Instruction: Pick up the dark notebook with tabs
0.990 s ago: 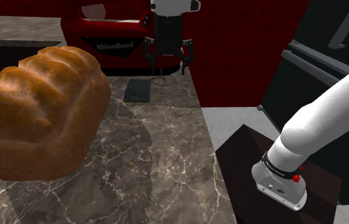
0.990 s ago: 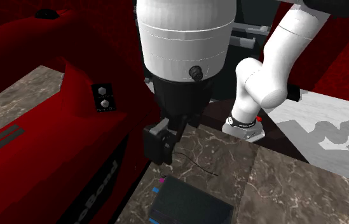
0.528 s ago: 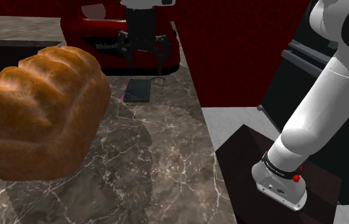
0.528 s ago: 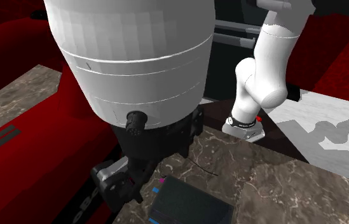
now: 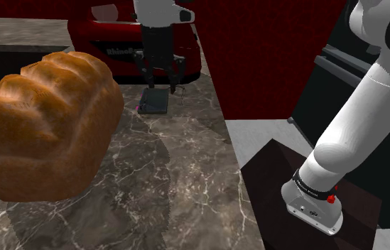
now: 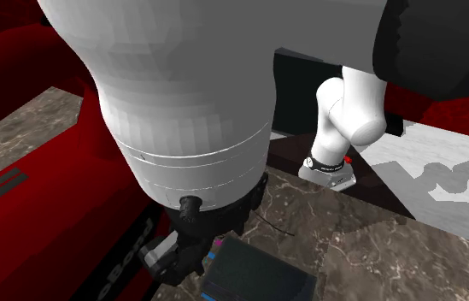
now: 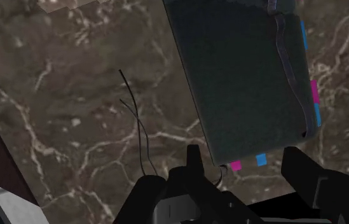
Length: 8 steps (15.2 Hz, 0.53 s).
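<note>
The dark notebook (image 5: 154, 102) lies flat on the marble counter (image 5: 179, 163), with pink and blue tabs along its edges. My gripper (image 5: 160, 87) hangs just above its far end, open, nothing between the fingers. In the wrist view the notebook (image 7: 243, 83) lies straight ahead of the gripper (image 7: 250, 168), and its near tabbed edge sits between the two spread fingers (image 7: 194, 162). In the second exterior view the black hand (image 6: 183, 258) hovers beside the notebook (image 6: 258, 275), under the big white arm link.
A large brown bread loaf (image 5: 44, 124) looms on the shoulder view's left. A red appliance (image 5: 115, 35) stands right behind the notebook. A thin black cord (image 7: 136, 124) lies on the marble beside it. The counter edge (image 5: 232, 170) drops off toward the stand (image 5: 307, 206).
The gripper has swung toward the shoulder view's left and come down from in front of the red appliance to just above the notebook. It stayed open. The notebook has not moved.
</note>
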Each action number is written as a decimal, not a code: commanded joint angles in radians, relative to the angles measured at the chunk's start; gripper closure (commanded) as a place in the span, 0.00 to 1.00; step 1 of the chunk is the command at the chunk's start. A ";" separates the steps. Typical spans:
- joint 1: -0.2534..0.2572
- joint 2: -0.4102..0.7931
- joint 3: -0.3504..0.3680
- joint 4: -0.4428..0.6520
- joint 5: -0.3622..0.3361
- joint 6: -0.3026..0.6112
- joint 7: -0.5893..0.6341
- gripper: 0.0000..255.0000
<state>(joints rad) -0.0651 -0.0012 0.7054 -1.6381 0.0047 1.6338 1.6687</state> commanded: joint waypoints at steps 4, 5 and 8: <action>-0.004 -0.004 -0.004 -0.009 0.003 0.001 -0.003 1.00; -0.003 -0.002 -0.004 -0.007 0.002 0.001 -0.001 1.00; -0.003 -0.003 -0.004 -0.007 0.002 0.000 -0.001 1.00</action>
<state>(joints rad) -0.0668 -0.0052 0.7036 -1.6425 0.0075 1.6356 1.6679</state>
